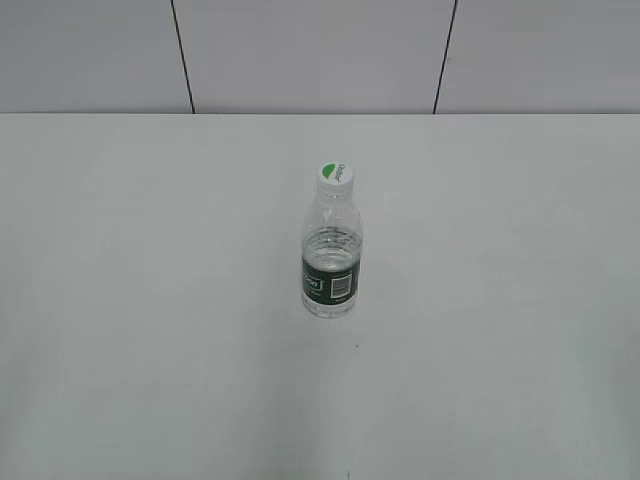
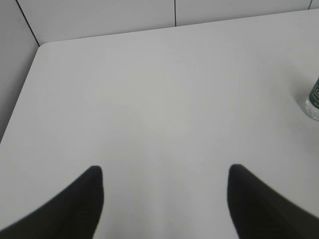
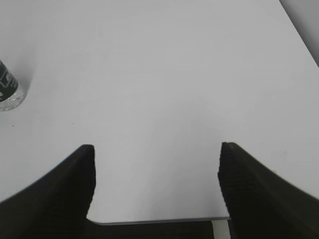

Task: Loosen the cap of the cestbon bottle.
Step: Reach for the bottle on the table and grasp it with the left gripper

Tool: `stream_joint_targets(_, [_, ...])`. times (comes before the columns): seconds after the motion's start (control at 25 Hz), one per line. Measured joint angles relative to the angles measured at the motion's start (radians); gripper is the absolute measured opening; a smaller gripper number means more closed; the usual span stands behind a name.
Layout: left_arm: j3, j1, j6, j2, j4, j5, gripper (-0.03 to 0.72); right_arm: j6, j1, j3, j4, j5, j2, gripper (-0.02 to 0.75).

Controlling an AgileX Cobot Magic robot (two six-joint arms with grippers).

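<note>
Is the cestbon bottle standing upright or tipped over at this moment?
Upright. In the exterior view the cestbon bottle stands on its base on the table, the cap on top; no gripper touches it.

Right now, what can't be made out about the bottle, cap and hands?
- Cap text: exterior view, too small to read.
- Bottle: both wrist views, cut by frame edge; cap unseen.
- Left hand, right hand: absent from exterior view.
</note>
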Motion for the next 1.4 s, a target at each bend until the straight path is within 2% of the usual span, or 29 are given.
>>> stream_joint_targets(0.2, [0.000,0.000,0.000,0.000,0.000,-0.001,0.542,0.000,0.000,0.000,0.001,0.000,0.000,0.590])
stream_joint_targets(0.52, [-0.010,0.000,0.000,0.000,0.000,-0.045,0.531,0.000,0.000,-0.012,-0.003,-0.030,0.000,0.590])
stream_joint_targets(0.76, [-0.011,0.000,0.001,0.025,-0.001,-0.301,0.531,0.000,0.000,-0.018,-0.040,-0.218,0.000,0.590])
stream_joint_targets(0.96, [0.064,-0.007,0.004,0.122,-0.021,-0.505,0.531,0.000,0.000,0.030,-0.079,-0.405,0.000,0.589])
stream_joint_targets(1.2, [0.172,-0.084,0.009,0.260,-0.047,-0.800,0.525,0.000,0.000,0.092,-0.085,-0.553,0.000,0.589])
stream_joint_targets(1.4, [0.210,-0.146,0.014,0.444,-0.049,-1.027,0.517,0.000,0.000,0.097,-0.086,-0.642,0.070,0.589])
